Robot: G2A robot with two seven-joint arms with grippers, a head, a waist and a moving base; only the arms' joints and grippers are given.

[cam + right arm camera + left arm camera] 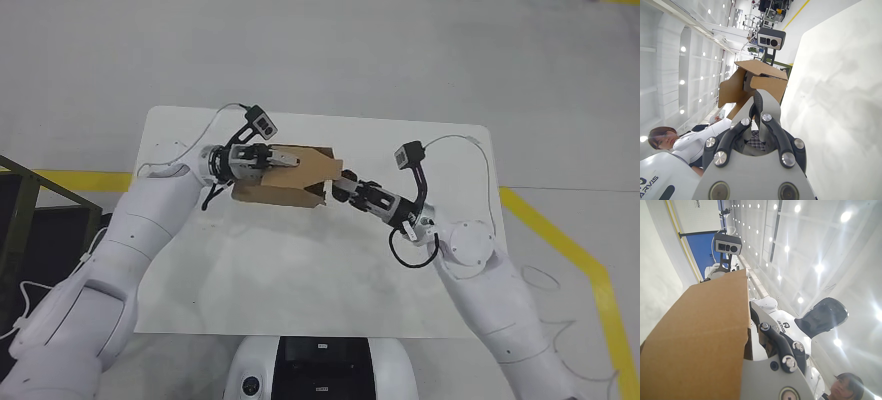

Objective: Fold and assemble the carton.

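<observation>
Near the far edge of the white tabletop [300,280], about midway along it: brown carton [285,190] gripped from both ends.
Lying lengthwise along that edge, end flaps [730,92] at its right end splayed open. Left gripper [287,158] at the left end, clamped on a carton wall, one finger [753,313] flat against the cardboard, the other hidden behind it. Right gripper [756,94] at the open right end, fingers narrow, pinched on the edge of a flap there.
</observation>
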